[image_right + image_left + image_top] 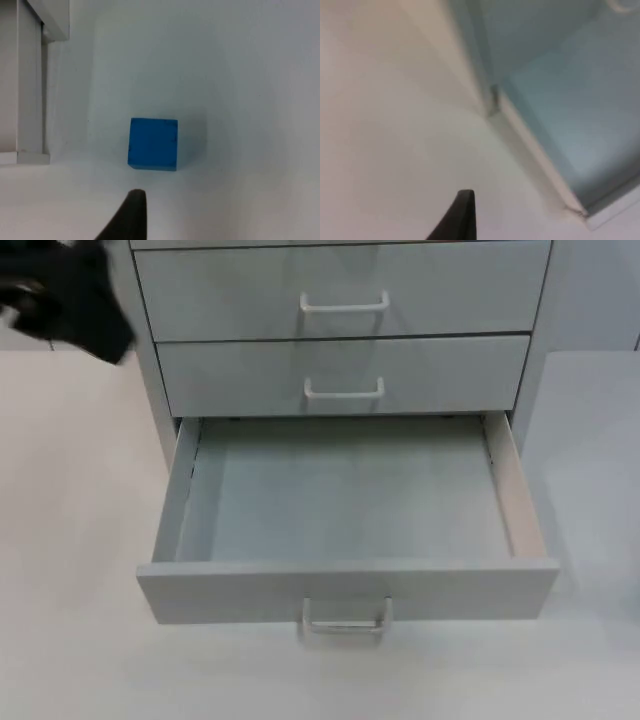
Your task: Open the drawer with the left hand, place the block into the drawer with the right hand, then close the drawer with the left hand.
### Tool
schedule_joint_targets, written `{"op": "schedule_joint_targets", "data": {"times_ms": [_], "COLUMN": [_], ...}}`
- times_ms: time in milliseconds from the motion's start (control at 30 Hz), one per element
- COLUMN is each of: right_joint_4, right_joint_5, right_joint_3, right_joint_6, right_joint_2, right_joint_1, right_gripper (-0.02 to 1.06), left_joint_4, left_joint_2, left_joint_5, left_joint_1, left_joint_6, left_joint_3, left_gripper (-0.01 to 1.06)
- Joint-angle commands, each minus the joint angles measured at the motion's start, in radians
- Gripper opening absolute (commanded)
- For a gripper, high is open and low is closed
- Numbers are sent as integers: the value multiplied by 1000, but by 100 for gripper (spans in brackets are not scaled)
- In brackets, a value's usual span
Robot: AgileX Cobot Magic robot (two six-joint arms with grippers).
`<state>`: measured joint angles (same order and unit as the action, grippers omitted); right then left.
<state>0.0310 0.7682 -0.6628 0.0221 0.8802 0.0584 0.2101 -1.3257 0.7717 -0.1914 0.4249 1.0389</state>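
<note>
The left arm (65, 295) reaches in from the upper left corner of the top view, a dark blurred mass held high; the left gripper's fingertip (460, 217) hangs above the table; the right gripper's fingertip (127, 217) likewise points down at the table.

Bottom grey drawer (345, 590) pulled fully open, inside bare; blue cube block (153, 144) sits flat on white table near the drawer's corner.

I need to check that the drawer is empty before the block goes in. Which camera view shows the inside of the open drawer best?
The top view: the open drawer shows its whole bare floor. The left wrist view shows one corner of it, blurred; the right wrist view shows its edge beside the blue block.
</note>
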Motion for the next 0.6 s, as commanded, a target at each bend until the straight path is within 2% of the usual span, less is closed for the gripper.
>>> {"op": "schedule_joint_targets", "data": {"times_ms": [0, 33, 67, 200, 233, 333, 567], "right_joint_4": [0, 0, 0, 0, 0, 0, 9], "right_joint_5": [-3, -3, -3, -5, -5, -5, -9], "right_joint_3": [-3, -3, -3, -3, -3, -3, -3], "right_joint_6": [0, 0, 0, 0, 0, 0, 0], "right_joint_2": [0, 0, 0, 0, 0, 0, 0], "right_joint_1": [1, 1, 1, 1, 1, 1, 1], "right_gripper": [101, 101, 101, 101, 101, 101, 101], "left_joint_4": [21, 21, 21, 26, 26, 30, 30], "left_joint_2": [42, 63, 63, 147, 147, 228, 362], "left_joint_5": [24, 24, 24, -1, -1, -32, -43], "left_joint_1": [65, 103, 103, 242, 242, 330, 372], "left_joint_6": [-26, -39, -39, -103, -103, -147, -161], "left_joint_3": [-2, -9, -9, -66, -66, -154, -278], "left_gripper": [105, 105, 105, 105, 105, 105, 105]}}
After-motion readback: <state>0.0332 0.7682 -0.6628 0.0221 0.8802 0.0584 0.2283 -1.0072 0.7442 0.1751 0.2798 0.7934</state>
